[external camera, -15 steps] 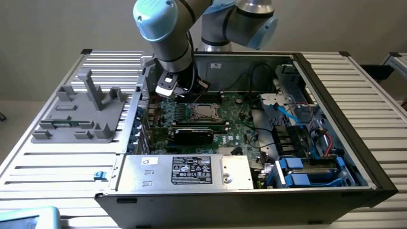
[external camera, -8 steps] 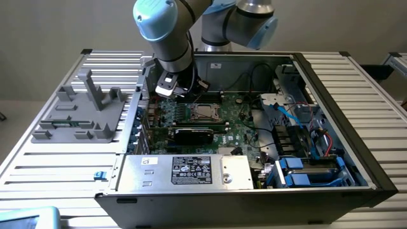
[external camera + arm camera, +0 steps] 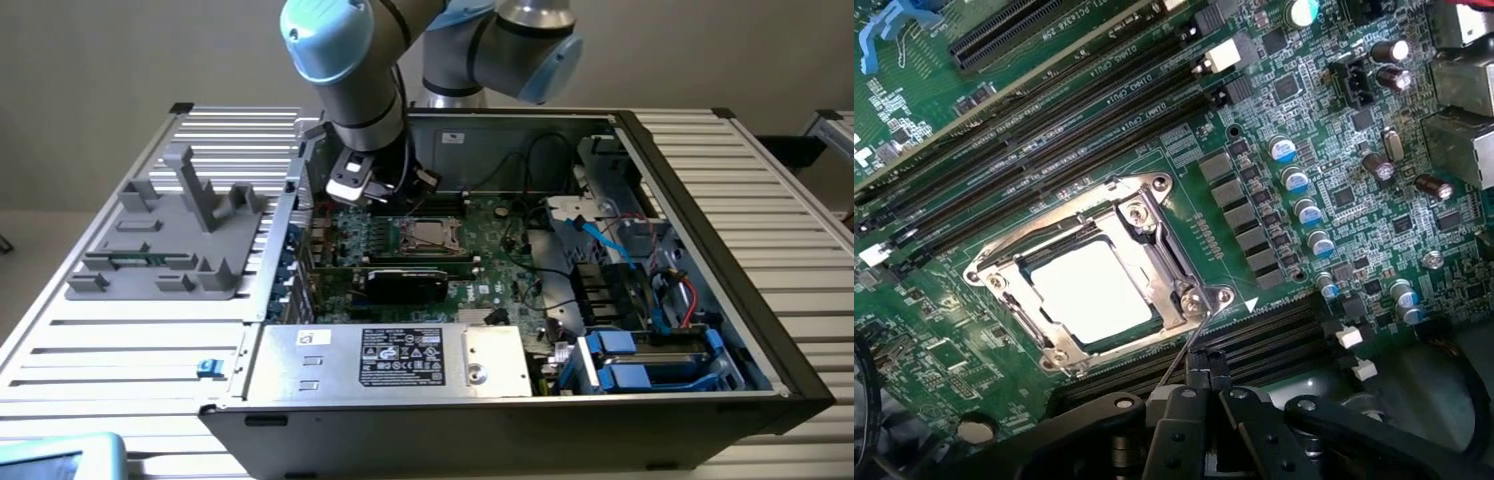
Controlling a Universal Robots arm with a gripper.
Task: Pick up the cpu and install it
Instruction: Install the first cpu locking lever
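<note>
The cpu (image 3: 1092,292) is a pale square chip lying flat inside the metal socket frame (image 3: 1154,185) on the green motherboard; it also shows as the cpu (image 3: 430,234) in the middle of the open computer case. My gripper (image 3: 1206,380) is shut and hovers just off one corner of the socket, apart from the chip. A thin wire lever (image 3: 1179,350) runs from that socket corner toward my fingertips; I cannot tell whether it touches them. In the exterior view my gripper (image 3: 360,195) hangs over the board at the socket's left.
Long black memory slots (image 3: 1054,130) lie beside the socket. A black card (image 3: 407,282) and a silver box with a black label (image 3: 400,358) sit nearer the front. Blue drive bays (image 3: 641,362) fill the right. A grey fixture (image 3: 167,240) stands on the table at left.
</note>
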